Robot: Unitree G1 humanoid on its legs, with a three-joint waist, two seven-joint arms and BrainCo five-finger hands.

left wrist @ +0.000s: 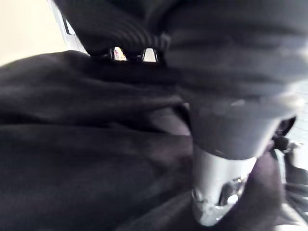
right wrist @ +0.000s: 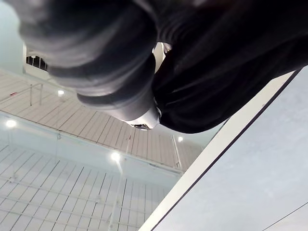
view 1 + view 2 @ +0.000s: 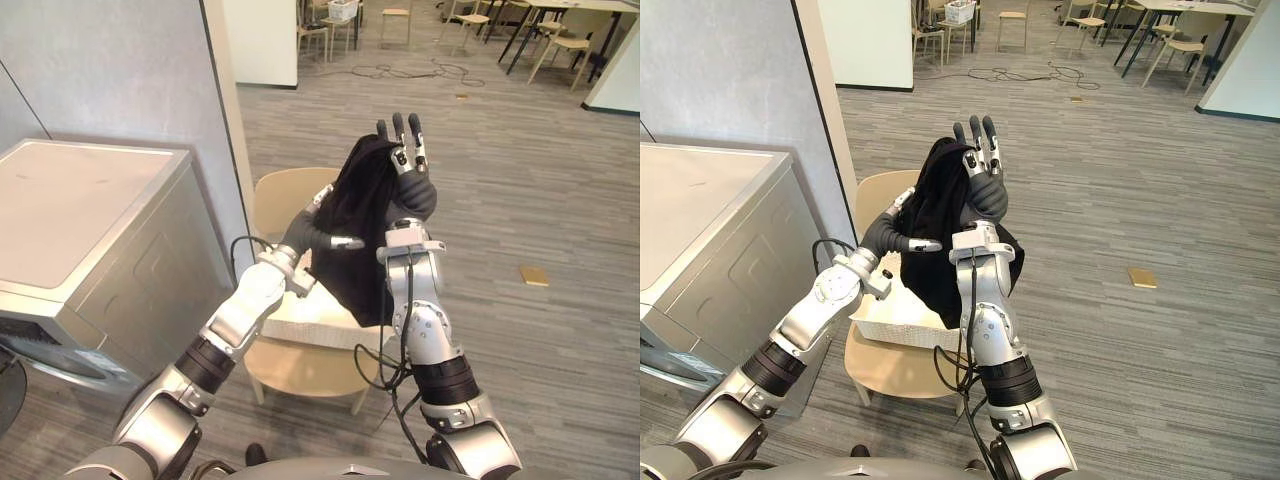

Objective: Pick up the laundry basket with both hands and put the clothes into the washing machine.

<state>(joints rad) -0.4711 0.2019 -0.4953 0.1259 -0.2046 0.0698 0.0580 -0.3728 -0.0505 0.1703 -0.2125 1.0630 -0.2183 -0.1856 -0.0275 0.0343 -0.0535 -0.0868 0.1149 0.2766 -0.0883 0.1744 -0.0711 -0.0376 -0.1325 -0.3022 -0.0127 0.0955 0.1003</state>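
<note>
Grey plank floor (image 3: pixel 520 180) fills the room, and at its middle I see the black garment (image 3: pixel 352 200) lifted high above the laundry basket (image 3: pixel 890 325). The cloth hangs from my right hand (image 3: pixel 408 160), which is raised with the fingers (image 3: pixel 414 135) straight and pointing up, but this hand is closed on the cloth. The cloth lies against its palm side, and its lower end falls down to the basket. I cannot see the thumb behind the cloth. My left hand (image 3: pixel 335 242) reaches from the left into the middle of the garment and is partly buried in the folds. Whether it grips or not, I cannot tell. In the left wrist view I see dark cloth very close.

The white basket stands on the seat of a beige chair (image 3: pixel 285 195). The washing machine (image 3: pixel 90 230) is to the left of the chair, near a grey wall (image 3: pixel 120 70), and its flat top is turned to me. A small tan piece (image 3: pixel 534 275) lies on the floor to the right, well apart from the chair. Far at the back stand more chairs and tables (image 3: pixel 560 40)
</note>
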